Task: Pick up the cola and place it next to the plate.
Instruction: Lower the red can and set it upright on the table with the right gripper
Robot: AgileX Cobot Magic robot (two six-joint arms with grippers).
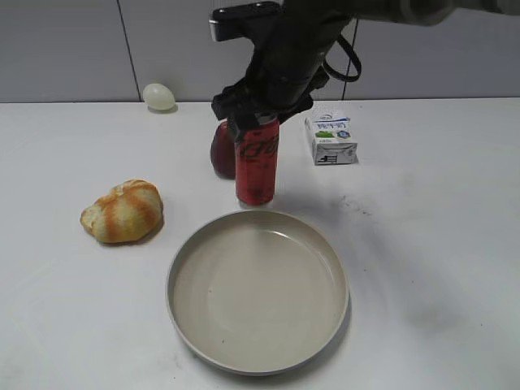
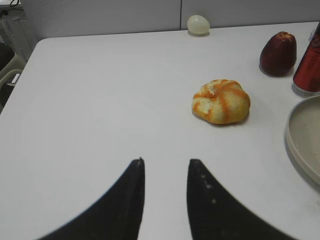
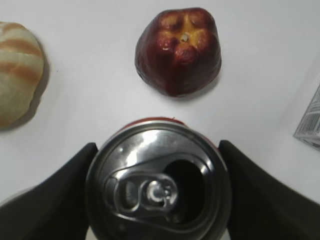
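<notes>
The cola (image 1: 257, 166), a slim red can with a silver top, stands upright just behind the far rim of the beige plate (image 1: 260, 292). My right gripper (image 1: 256, 122) comes down from above and is shut on the can's top; in the right wrist view its two black fingers (image 3: 157, 146) press both sides of the opened can top (image 3: 157, 185). My left gripper (image 2: 166, 161) is open and empty over bare table at the left. In the left wrist view the cola (image 2: 309, 70) and the plate's rim (image 2: 300, 135) show at the right edge.
A dark red fruit (image 1: 221, 150) sits right behind the can on its left. A white carton (image 1: 331, 138) stands to the back right. A bread roll (image 1: 123, 211) lies left of the plate. A pale egg (image 1: 158, 96) lies at the back.
</notes>
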